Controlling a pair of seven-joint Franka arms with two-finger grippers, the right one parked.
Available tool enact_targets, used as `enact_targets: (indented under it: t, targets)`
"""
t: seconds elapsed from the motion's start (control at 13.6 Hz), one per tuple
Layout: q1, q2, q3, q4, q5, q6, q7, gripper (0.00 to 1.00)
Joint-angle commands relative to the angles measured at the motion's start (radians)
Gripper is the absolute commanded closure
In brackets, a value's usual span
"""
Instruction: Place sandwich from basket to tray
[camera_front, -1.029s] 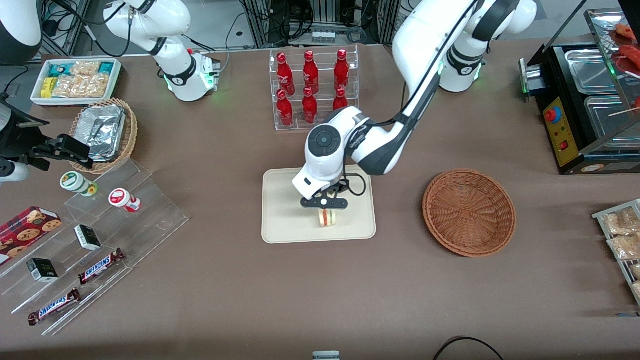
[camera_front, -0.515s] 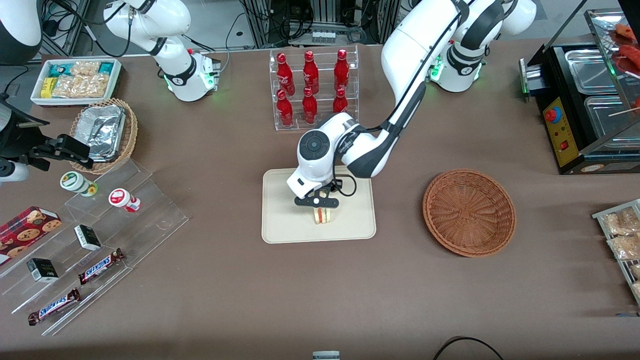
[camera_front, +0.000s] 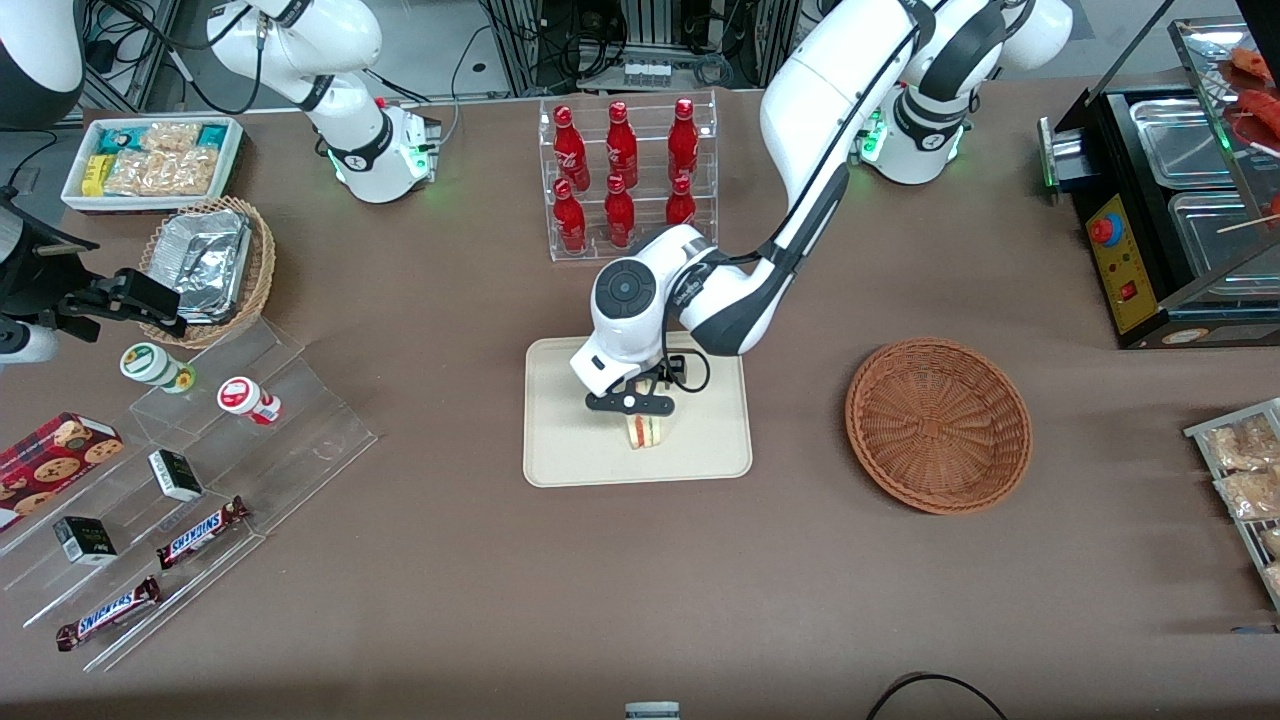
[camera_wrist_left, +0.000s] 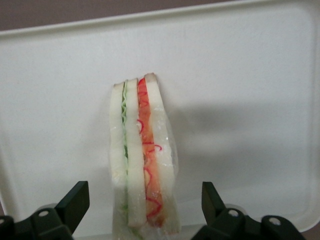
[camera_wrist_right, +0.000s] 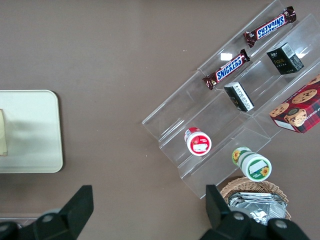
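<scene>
- Since half a second ago gripper (camera_front: 630, 403) barely shifted, fingers now spread wide, clear of sandwich (camera_front: 645, 431) on both sides.
- Sandwich stands on edge on tray (camera_front: 570, 450), released.
- Basket (camera_front: 938, 425) sits empty on brown table (camera_front: 640, 580), toward working arm's end.
- Farther back: rack of red bottles (camera_front: 625, 175).
</scene>
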Motion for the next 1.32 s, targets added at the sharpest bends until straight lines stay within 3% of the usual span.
enact_targets:
  t: [0.0,0.59,1.25]
  targets:
    - [-0.007,-0.059,0.028,0.005,0.017,-0.028,-0.026,0.01]
    - [0.002,-0.295,0.23,-0.049,0.017,-0.192,-0.043,0.0]
    - [0.24,-0.557,0.24,-0.238,-0.01,-0.273,0.366,0.0]
